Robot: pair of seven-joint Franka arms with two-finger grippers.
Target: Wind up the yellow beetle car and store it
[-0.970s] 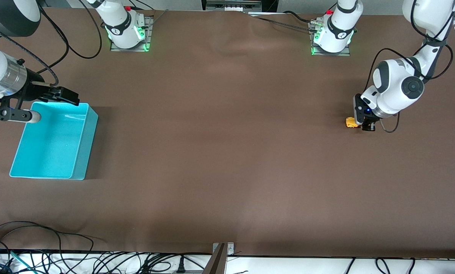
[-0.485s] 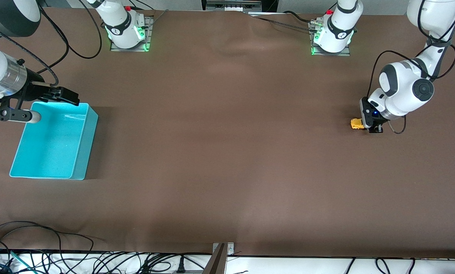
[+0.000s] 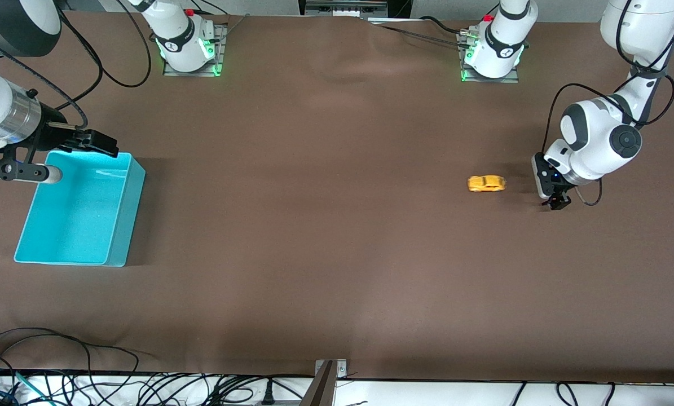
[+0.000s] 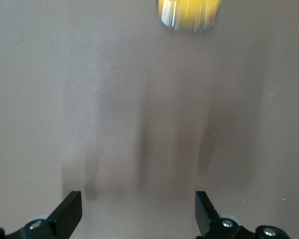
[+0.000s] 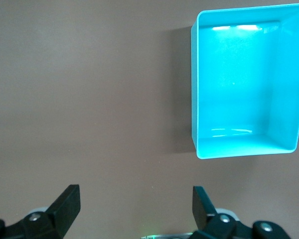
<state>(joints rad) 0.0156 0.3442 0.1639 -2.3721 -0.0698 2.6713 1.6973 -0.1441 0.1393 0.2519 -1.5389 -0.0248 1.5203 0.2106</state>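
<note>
We see the car point(image 3: 486, 184) standing free on the brown table point(image 3: 325, 225), toward the left arm's end, wheels down, blurred only in the left wrist view. It sits near the left gripper point(image 3: 555, 202) but clear of it, on the side facing the right arm's end of the table; nothing touches it.

Left gripper: low over the table, jaws apart, nothing between them. In the left wrist view we note the two fingertips point(image 4: 70, 213) spread wide over bare cloth, and the car point(image 4: 189, 14) only as a yellow smear at the frame edge, well ahead of the fingers.

Right gripper point(image 3: 97, 142): up in the air over the rim of the turquoise bin point(image 3: 128, 211) at the right arm's end; this arm waits. Its jaws also stand apart and hold nothing. In the right wrist view we see the fingertips point(image 5: 67, 201) spread over bare table, with the bin point(image 5: 194, 89) off to one side of them.

The bin sits well apart from the car, with most of the table between them
</note>
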